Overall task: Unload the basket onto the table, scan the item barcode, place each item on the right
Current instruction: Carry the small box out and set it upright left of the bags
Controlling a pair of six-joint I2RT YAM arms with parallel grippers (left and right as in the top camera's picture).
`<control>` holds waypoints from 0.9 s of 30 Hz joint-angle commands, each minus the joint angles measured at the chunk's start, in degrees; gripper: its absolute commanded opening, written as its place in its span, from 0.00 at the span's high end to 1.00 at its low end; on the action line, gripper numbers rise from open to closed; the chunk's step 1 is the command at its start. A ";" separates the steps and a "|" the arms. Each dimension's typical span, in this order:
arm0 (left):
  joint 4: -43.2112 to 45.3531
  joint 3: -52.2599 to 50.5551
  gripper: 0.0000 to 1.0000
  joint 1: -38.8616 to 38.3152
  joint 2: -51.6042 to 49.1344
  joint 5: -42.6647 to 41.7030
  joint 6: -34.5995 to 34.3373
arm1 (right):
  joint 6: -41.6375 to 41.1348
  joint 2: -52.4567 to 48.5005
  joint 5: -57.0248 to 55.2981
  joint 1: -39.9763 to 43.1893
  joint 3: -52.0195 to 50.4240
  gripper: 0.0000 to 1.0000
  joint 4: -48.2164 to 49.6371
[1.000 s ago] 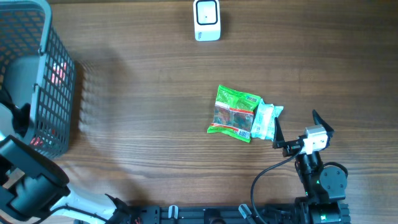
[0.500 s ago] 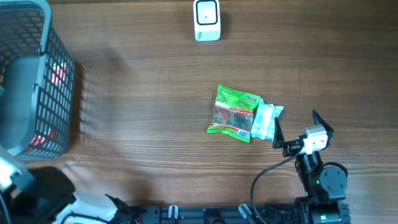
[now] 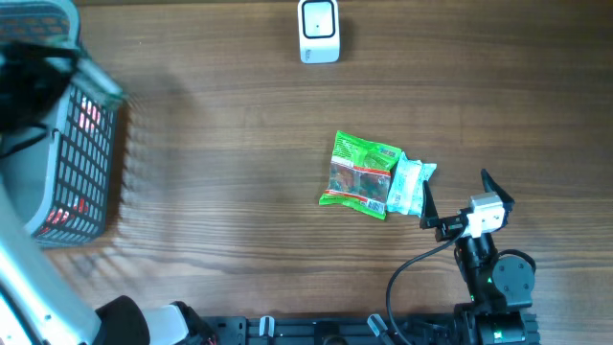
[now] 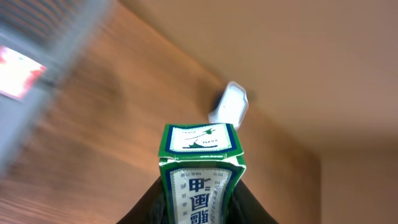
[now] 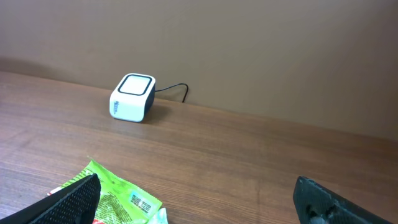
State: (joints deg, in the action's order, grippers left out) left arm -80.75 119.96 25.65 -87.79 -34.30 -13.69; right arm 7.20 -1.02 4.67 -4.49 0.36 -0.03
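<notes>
We hold the green-and-white box (image 4: 200,143) above the desk (image 3: 220,125) by the far-left basket (image 3: 96,172), our left jaws closed on its sides, while our right jaws gape empty just right of the snack packet (image 3: 362,174), scanner (image 3: 318,31) at the far edge.

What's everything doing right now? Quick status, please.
Left gripper shut on box, up by basket. Right gripper open, beside snack bag. Scanner at far edge, box not there yet. Nothing between them.
</notes>
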 commanded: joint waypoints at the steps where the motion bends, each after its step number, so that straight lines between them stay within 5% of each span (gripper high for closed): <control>1: -2.36 -2.69 0.77 -10.03 -2.71 -2.73 7.43 | 0.31 0.22 -0.52 0.17 -0.07 0.00 0.15; 7: 1.57 -15.28 0.75 -22.49 -8.59 -3.08 9.05 | 0.28 0.22 -0.52 0.17 -0.07 0.00 0.15; 13: 14.03 -30.56 0.75 -29.64 -15.15 -12.48 10.73 | 0.28 0.22 -0.52 0.17 -0.07 0.00 0.15; 27: 45.68 -46.62 0.79 -34.45 -28.41 -25.51 10.69 | 0.28 0.22 -0.52 0.17 -0.07 0.00 0.15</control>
State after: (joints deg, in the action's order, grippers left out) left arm -37.63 74.89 -8.38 -114.21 -56.75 -3.84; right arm 7.20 -1.02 4.67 -4.49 0.36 -0.03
